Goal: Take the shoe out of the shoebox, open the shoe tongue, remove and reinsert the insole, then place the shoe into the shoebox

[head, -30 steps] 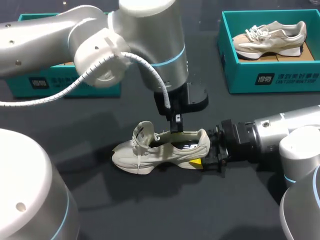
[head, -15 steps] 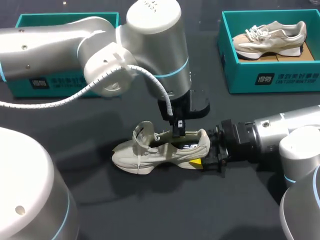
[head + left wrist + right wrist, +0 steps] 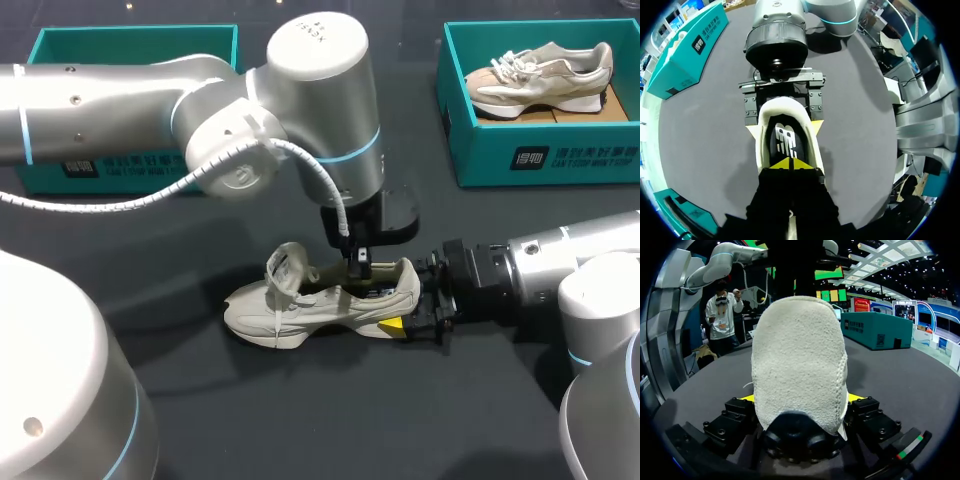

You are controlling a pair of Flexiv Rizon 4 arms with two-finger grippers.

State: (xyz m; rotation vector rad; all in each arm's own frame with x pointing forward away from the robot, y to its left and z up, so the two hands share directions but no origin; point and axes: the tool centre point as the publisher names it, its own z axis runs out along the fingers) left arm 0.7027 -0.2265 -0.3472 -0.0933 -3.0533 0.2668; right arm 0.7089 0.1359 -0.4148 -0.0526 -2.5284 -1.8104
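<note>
Right tool (image 3: 405, 300): clamped on the heel of the sneaker (image 3: 300, 305), which stands on its sole mid-desk (image 3: 300, 420).
Left tool (image 3: 358, 268): tips pressed together, down in the shoe's mouth over the dark insole (image 3: 782, 142).
Done: sneaker out, tongue lifted.
Remaining: probably the insole work, then back into the far-left shoebox (image 3: 130, 35).

Left arm (image 3: 110, 100), right arm (image 3: 590, 250): glossy silver, thin blue rings! White ribbed cable (image 3: 300, 165) on left; right claw (image 3: 407, 308) black, yellow-tipped.

Dark grey matte table (image 3: 300, 420), evenly lit from above; soft shadows on surface.
</note>
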